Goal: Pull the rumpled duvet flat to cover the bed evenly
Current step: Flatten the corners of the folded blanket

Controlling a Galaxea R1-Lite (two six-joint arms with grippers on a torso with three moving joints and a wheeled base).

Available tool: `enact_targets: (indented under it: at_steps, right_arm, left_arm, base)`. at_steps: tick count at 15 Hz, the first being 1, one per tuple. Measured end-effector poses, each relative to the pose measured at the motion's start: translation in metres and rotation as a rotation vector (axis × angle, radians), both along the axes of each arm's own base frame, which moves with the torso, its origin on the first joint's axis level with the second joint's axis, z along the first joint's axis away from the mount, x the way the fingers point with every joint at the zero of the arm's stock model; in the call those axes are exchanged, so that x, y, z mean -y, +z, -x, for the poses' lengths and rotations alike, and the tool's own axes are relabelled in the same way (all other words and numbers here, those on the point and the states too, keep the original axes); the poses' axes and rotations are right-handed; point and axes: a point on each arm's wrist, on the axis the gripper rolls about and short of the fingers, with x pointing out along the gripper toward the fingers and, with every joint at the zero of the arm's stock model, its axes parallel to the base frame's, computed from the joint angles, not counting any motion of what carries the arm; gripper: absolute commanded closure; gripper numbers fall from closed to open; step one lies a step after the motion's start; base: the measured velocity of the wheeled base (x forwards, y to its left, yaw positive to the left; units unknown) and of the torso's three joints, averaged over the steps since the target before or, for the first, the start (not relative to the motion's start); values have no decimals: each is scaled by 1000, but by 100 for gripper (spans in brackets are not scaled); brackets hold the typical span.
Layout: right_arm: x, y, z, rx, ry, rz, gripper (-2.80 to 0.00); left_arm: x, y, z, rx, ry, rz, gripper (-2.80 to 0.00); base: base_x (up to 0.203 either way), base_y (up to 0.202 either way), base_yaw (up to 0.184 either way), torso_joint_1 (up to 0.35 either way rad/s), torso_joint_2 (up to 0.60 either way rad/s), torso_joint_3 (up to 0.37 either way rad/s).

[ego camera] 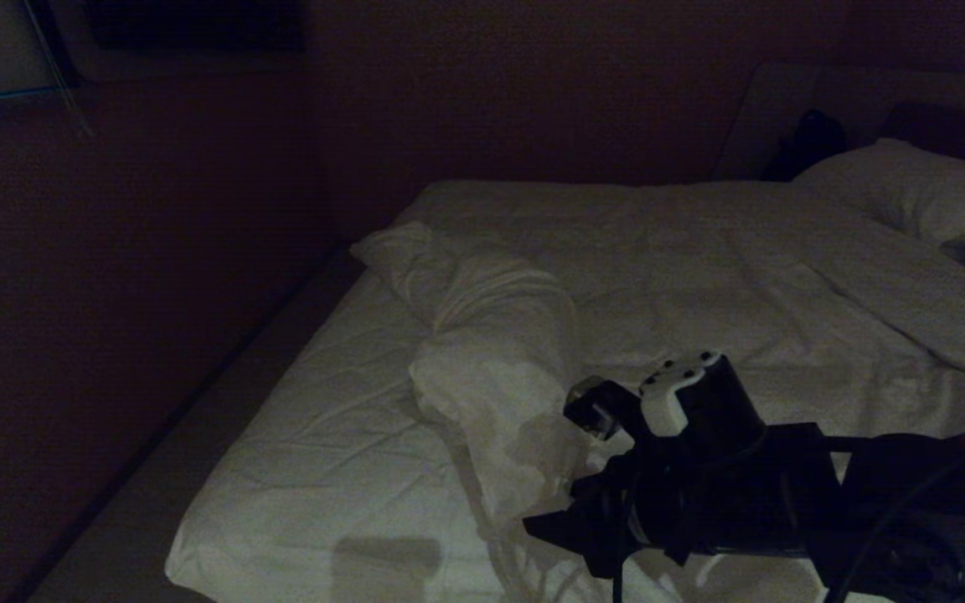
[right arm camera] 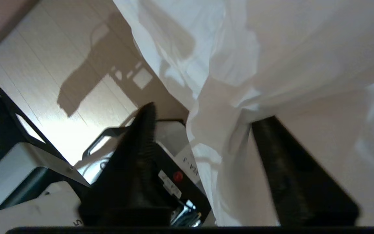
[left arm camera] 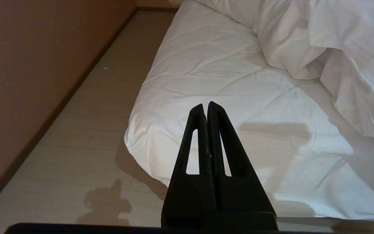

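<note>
Right wrist view: the right gripper [right arm camera: 203,120] has its jaws spread apart, a hanging fold of the duvet [right arm camera: 271,58] between the fingers [right arm camera: 141,136], neither pressing it. The left gripper [left arm camera: 205,107] has its jaws closed on nothing, hovering off the bed's [left arm camera: 206,81] foot corner, over the floor [left arm camera: 86,136]. In the head view the right gripper [ego camera: 562,523] sits at the bed's [ego camera: 323,435] foot edge, beside the duvet's [ego camera: 491,352] bunched roll; the rest of the duvet lies spread toward the pillow [ego camera: 910,193], leaving bare sheet [ego camera: 315,452] at the foot corner.
</note>
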Motion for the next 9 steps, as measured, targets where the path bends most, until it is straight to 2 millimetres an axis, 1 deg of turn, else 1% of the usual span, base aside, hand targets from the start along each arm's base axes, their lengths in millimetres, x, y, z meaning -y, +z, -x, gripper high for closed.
enact_targets:
  at_steps: [4,7,9]
  right_arm:
    - [14,26,4,62,-25,-55,-280]
    - [32,45,2,112,-77,-98,-280]
    - [41,53,-2,136,-110,-118,-280]
  left_arm:
    - [0,0,0,0,0,0,0]
    - [0,0,0,0,0,0,0]
    - [0,0,0,0,0,0,0]
  base:
    - [0,0,0,0,0,0]
    - [0,0,0,0,0,0]
    - [0,0,0,0,0,0]
